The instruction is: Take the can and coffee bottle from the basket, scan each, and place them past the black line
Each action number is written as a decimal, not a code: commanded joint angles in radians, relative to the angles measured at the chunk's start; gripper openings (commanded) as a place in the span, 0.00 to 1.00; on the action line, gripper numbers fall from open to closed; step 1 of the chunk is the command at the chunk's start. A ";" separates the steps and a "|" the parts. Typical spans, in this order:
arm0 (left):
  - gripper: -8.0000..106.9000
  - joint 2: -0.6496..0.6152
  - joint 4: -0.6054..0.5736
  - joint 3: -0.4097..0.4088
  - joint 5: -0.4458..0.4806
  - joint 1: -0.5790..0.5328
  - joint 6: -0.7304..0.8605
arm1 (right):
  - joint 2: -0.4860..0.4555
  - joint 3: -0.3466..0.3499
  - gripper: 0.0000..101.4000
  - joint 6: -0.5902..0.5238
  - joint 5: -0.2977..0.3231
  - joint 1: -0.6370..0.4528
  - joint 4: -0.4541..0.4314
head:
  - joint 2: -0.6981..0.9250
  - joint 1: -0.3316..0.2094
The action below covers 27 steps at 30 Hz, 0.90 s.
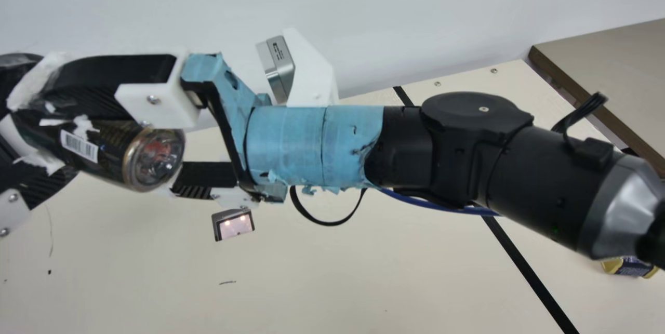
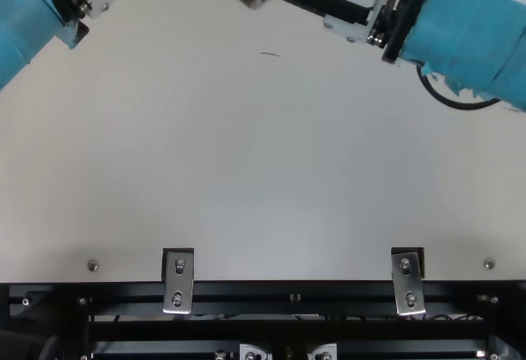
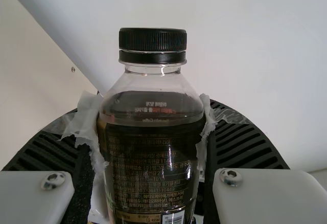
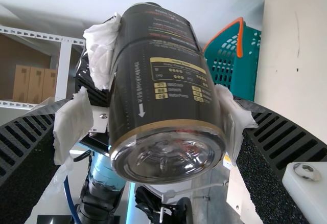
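1. The left gripper (image 1: pixel 47 134) is closed in on the coffee bottle (image 1: pixel 117 152): in the left wrist view its taped fingers press against both sides of it, below the black cap (image 3: pixel 153 45).
2. The right gripper (image 1: pixel 104 142) stands open around the bottle's base end. In the right wrist view one taped pad (image 4: pixel 73 124) is slightly apart from the bottle, the other at its side; whether that one touches I cannot tell.
3. The bottle is above the table (image 1: pixel 363 271), lying aslant, its clear base towards the right arm. A barcode (image 1: pixel 79 146) shows on its label in the main view.
4. The can (image 1: pixel 629 266), gold and dark blue, is on the table between the black line (image 1: pixel 519 266) and the right edge, partly hidden by the right arm.
5. The basket (image 4: pixel 248 75), teal with an orange handle, appears by one edge of the table; which edge I cannot tell.
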 commanded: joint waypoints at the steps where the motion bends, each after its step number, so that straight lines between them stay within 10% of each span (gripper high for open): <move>1: 0.16 0.000 0.000 0.000 0.000 0.000 0.000 | 0.000 0.000 1.00 0.000 0.000 0.000 0.000 | -0.012 -0.001; 8: 0.16 0.000 0.000 0.000 0.000 0.000 0.000 | 0.000 0.000 1.00 -0.001 0.000 0.000 0.000 | -0.012 -0.001; 9: 0.16 0.000 0.000 0.000 0.000 0.000 0.000 | 0.000 0.000 0.00 -0.001 0.000 0.000 0.000 | -0.012 -0.001; 22: 0.16 0.000 -0.003 0.000 0.000 0.000 -0.002 | 0.000 0.000 0.00 -0.001 -0.002 0.000 -0.010 | -0.012 -0.001; 23: 0.36 0.000 -0.003 0.000 0.000 0.000 -0.002 | 0.000 0.000 0.00 -0.001 -0.002 0.000 -0.010 | -0.012 -0.001; 24: 0.85 0.000 -0.003 0.000 0.000 0.000 -0.002 | 0.000 0.000 0.00 -0.001 -0.002 0.000 -0.010 | -0.012 -0.001; 27: 0.85 0.000 -0.001 0.000 0.000 0.000 -0.002 | 0.000 0.000 0.00 -0.001 -0.002 0.000 -0.010 | -0.012 -0.001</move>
